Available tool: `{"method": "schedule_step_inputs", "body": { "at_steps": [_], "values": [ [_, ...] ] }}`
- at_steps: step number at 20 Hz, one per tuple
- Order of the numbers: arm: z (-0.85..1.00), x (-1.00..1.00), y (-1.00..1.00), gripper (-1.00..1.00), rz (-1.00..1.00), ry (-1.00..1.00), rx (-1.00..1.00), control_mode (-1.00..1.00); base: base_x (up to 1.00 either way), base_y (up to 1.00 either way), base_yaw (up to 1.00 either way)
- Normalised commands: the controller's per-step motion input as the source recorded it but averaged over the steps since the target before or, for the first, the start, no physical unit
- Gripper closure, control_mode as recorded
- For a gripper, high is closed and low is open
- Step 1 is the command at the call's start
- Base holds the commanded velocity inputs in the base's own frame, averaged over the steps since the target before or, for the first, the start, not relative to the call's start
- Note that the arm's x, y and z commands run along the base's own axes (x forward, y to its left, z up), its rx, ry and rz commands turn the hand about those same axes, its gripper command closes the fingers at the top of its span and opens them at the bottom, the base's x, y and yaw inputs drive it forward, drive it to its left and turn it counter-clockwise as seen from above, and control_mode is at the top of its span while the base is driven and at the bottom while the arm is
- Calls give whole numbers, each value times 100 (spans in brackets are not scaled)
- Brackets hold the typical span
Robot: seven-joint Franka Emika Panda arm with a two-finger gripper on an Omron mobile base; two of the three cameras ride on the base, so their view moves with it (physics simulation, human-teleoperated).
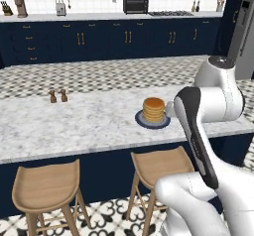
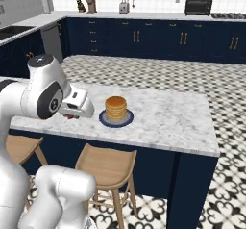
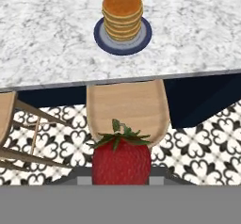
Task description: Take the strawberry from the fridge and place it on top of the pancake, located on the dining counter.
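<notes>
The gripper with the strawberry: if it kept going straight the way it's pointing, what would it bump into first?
Probably the wooden stool seat just ahead of the gripper, shut on the strawberry; depth is unclear.

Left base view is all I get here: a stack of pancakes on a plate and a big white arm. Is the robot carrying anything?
Observer: Yes. In the hand view a strawberry sits in the shut gripper.
Operator: Is it over the pancakes yet?
Observer: No. In the hand view the pancake lies farther ahead on the dining counter; below the berry is a wooden stool.
Operator: Where is the hand?
Observer: In the right base view it is left of the blue plate.
</notes>
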Motion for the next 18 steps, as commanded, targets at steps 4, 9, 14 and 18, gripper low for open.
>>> {"method": "schedule_step_inputs", "body": {
  "at_steps": [4, 9, 14, 18],
  "values": [
    [32, 100, -14, 100, 0, 0, 0, -100, 0, 0, 0],
    [13, 100, -13, 100, 0, 19, 0, -100, 0, 0, 0],
    [-19, 100, 0, 100, -1, 2, 0, -100, 0, 0, 0],
    [-41, 100, -5, 100, -2, 3, 0, -100, 0, 0, 0]
  ]
}}
